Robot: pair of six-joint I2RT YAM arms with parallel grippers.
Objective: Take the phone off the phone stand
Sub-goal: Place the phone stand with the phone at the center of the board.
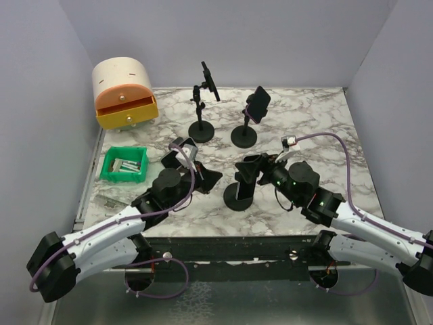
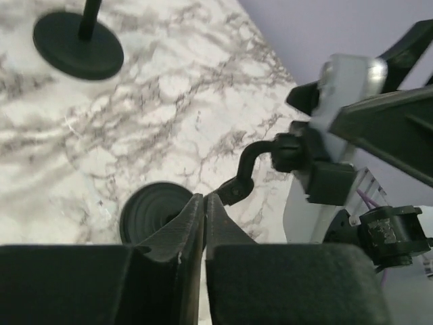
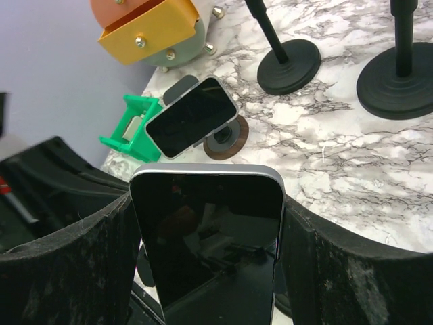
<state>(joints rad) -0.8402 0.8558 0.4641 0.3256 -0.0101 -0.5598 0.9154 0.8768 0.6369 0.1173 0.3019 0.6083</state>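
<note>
The front phone stand has a round black base and a jointed arm. The phone, black-screened with a silver rim, stands upright at its top. My right gripper is shut on the phone's two long edges. In the top view the right gripper hides most of the phone. I cannot tell whether the stand's clamp still grips it. My left gripper is shut, with its tips in the air, short of the stand. In the top view the left gripper sits just left of the stand.
Two more stands with phones are at the back. A phone on a small brown-disc holder is near a green bin. An orange drawer box stands at the back left.
</note>
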